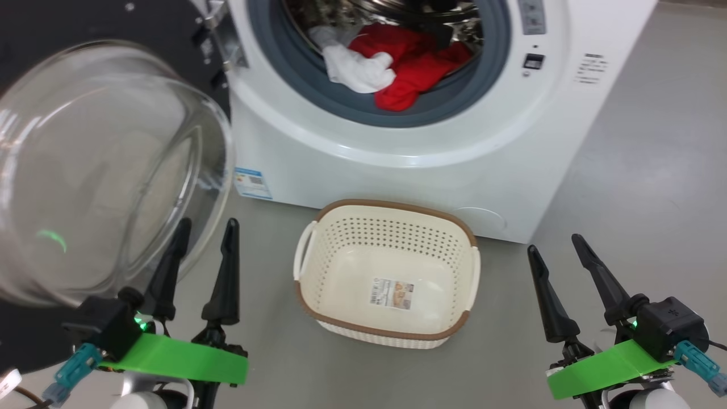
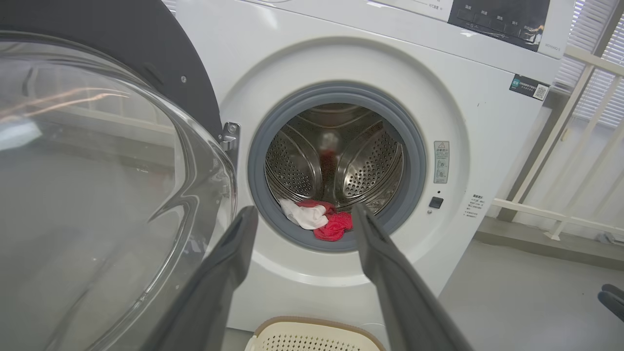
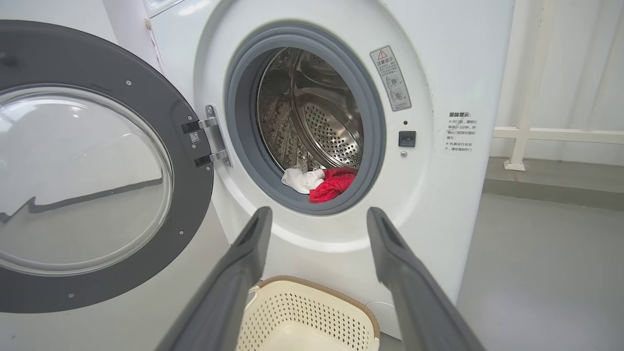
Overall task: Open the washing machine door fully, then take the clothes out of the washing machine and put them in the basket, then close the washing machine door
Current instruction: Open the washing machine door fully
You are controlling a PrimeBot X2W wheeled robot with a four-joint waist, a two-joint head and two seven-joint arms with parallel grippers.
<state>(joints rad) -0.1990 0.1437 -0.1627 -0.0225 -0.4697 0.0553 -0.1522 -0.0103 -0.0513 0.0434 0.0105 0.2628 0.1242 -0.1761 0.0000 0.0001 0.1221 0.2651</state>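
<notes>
**Door open wide, clothes at the drum's mouth**

The washing machine door [image 1: 108,170] is swung out to the left of the washing machine [image 1: 397,142], hinged at the left edge of the opening. Its bulging clear glass bowl catches pale reflections, and a wide black rim frames it. The machine is a big white front-loading box with a grey rubber ring [image 1: 318,85] around the opening and a perforated steel drum [image 2: 336,156] behind it. A small blue label [image 1: 251,183] sits low on its front.

The clothes [image 1: 414,68] lie at the bottom front of the drum, spilling onto the rubber ring. They are a bright red crumpled heap with a smaller white piece [image 1: 358,68] on its left side, touching it.

The basket [image 1: 392,205] stands on the grey floor [image 1: 625,199] just in front of the machine, below the opening. It is cream with perforated sides, a brown rim and white side handles, and a paper label [image 1: 393,293] lies on its bottom.

The left pincer [image 1: 207,222] hangs near the door's glass with its fingers spread and nothing between them. The right pincer [image 1: 554,242] hovers to the right of the basket, likewise spread and holding nothing.
</notes>
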